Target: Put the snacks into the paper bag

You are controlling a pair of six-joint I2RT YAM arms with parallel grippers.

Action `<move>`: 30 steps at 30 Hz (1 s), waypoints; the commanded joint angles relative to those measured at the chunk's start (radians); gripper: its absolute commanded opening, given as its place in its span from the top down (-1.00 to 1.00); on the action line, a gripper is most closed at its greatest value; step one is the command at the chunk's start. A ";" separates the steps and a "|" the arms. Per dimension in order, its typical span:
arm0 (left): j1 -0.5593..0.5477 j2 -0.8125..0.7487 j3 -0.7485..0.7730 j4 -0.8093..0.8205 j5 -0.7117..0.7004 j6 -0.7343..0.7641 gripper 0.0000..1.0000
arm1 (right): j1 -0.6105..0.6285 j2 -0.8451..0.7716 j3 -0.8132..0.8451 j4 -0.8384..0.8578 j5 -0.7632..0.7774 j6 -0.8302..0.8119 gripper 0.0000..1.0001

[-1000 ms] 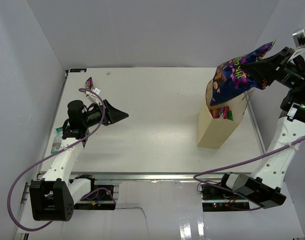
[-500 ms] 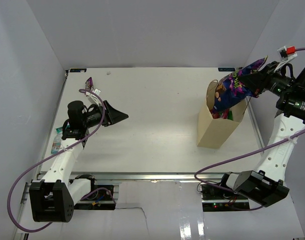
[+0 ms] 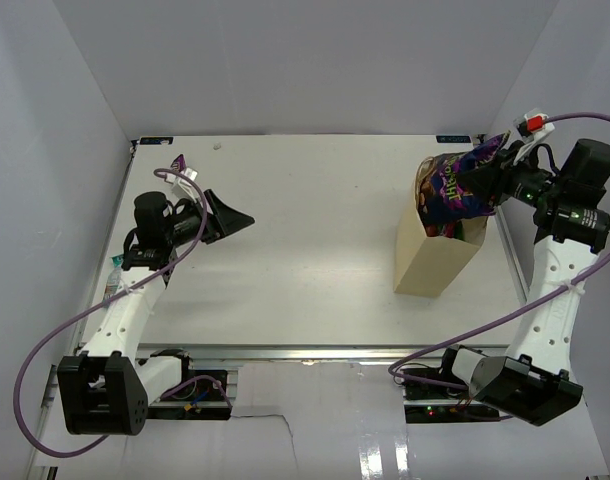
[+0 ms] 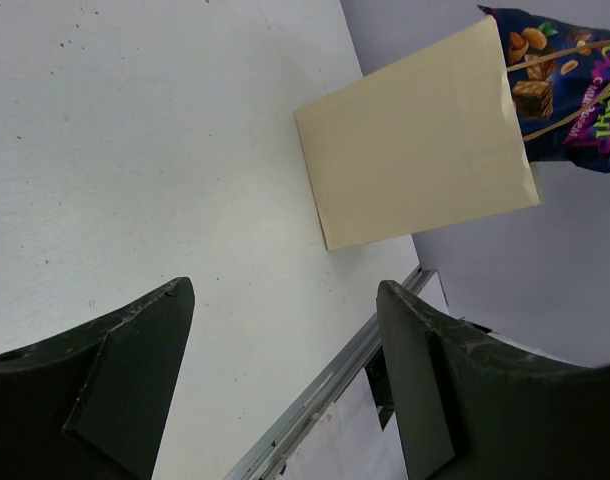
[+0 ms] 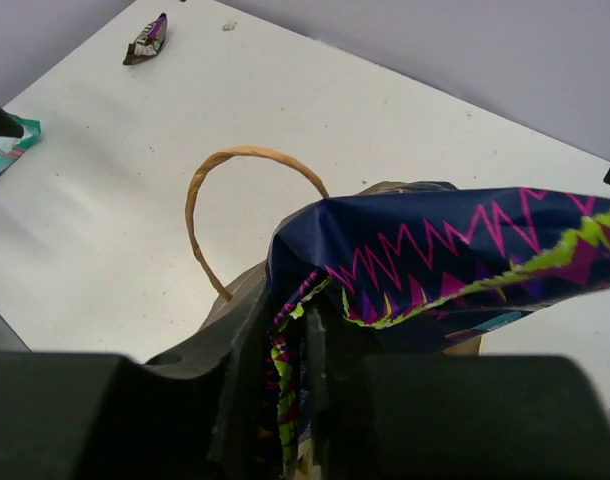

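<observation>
The tan paper bag (image 3: 433,258) stands upright at the right of the table, also seen in the left wrist view (image 4: 415,150). My right gripper (image 3: 490,178) is shut on the top edge of the big purple snack bag (image 3: 453,192), whose lower part sits inside the paper bag's mouth. The right wrist view shows the purple bag (image 5: 455,250) pinched between the fingers (image 5: 247,320), beside the loop handle (image 5: 247,155). My left gripper (image 3: 240,220) hovers open and empty over the left of the table. A small dark purple bar (image 3: 180,165) lies at the far left. A pale teal packet (image 3: 115,263) lies under the left arm.
Grey walls close in the table on the left, back and right. A metal rail (image 3: 305,352) runs along the near edge. The right arm's purple cable (image 3: 455,335) hangs near the bag's front right.
The right gripper has come down and left, lowering the big purple bag from above the paper bag into its mouth. The left arm has shifted only slightly.
</observation>
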 commanded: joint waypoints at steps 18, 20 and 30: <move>0.019 0.274 0.203 -0.003 -0.450 -0.245 -0.84 | 0.019 -0.075 -0.023 0.044 -0.016 -0.093 -0.01; 0.043 0.346 0.233 0.002 -0.518 -0.279 -0.84 | 0.021 -0.075 -0.009 0.044 -0.025 -0.090 -0.06; 0.125 0.827 0.657 -0.089 -0.943 -0.200 -0.85 | 0.062 -0.033 0.020 0.129 0.044 0.006 -0.56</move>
